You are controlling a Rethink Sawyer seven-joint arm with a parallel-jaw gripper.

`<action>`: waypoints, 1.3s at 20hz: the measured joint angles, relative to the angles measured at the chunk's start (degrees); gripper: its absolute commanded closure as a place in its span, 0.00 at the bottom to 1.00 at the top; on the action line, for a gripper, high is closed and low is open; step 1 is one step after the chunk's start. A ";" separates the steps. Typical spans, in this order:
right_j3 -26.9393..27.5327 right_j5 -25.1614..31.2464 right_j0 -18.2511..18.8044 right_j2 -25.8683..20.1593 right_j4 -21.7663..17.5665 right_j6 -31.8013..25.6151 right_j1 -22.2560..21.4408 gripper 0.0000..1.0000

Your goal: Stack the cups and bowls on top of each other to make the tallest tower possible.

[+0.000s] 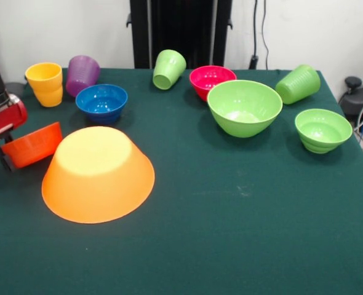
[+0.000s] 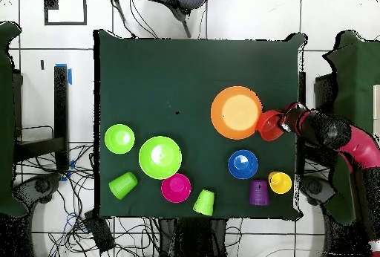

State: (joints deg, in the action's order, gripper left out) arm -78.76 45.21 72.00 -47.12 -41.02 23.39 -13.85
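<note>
The claw (image 1: pixel 6 150) is clamped on the tilted red-orange bowl (image 1: pixel 34 144), with the upturned huge orange bowl (image 1: pixel 98 172) just beside it.

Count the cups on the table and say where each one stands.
4. In the front view, the yellow cup and purple cup sit at the far left corner, one green cup lies tipped at far centre, another green cup lies far right. None seem hidden.

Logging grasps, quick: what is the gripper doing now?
Gripper: shut on the red-orange bowl, held tilted beside the upturned orange bowl.
</note>
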 measured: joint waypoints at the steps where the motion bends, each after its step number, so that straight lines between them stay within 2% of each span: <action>1: -0.77 -1.21 0.24 -0.10 -0.01 0.00 -0.01 1.00; 10: -4.03 -6.90 0.87 -0.32 0.00 0.00 -0.26 1.00; 26: -8.65 -12.20 -0.42 0.01 0.00 0.00 -2.01 1.00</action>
State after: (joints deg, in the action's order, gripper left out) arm -87.41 33.01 71.58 -47.11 -41.02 23.39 -15.85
